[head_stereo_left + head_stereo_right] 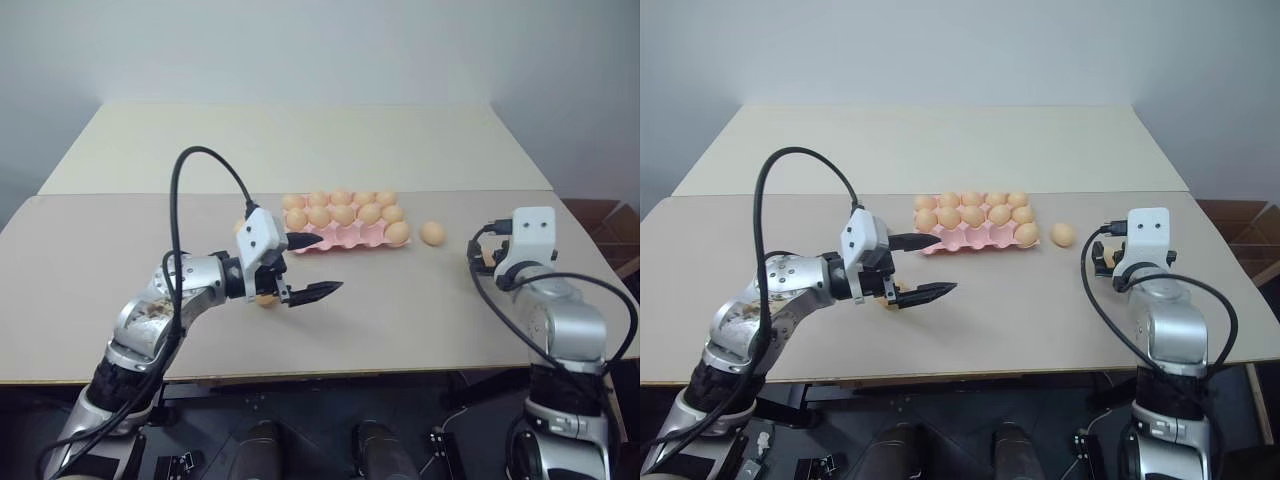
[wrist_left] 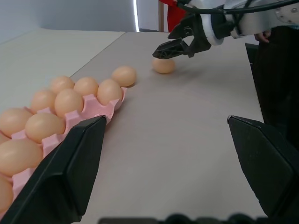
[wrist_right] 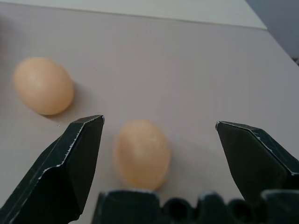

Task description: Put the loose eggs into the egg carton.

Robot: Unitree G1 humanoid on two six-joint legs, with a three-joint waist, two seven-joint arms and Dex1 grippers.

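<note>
Fingers of both arms spread wide, empty — right wrist view alone shows an egg between its pair.

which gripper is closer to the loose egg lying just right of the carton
Right. The right gripper hovers open beside that egg, with another egg between its fingers. The left gripper, also open, is at the carton's left end.

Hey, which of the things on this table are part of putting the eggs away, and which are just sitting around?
For the job:
egg carton; loose egg right of it; loose egg in front of the open right gripper; loose egg by the open left gripper.

Just there:
table; paler table behind; black cable on the left arm.
</note>
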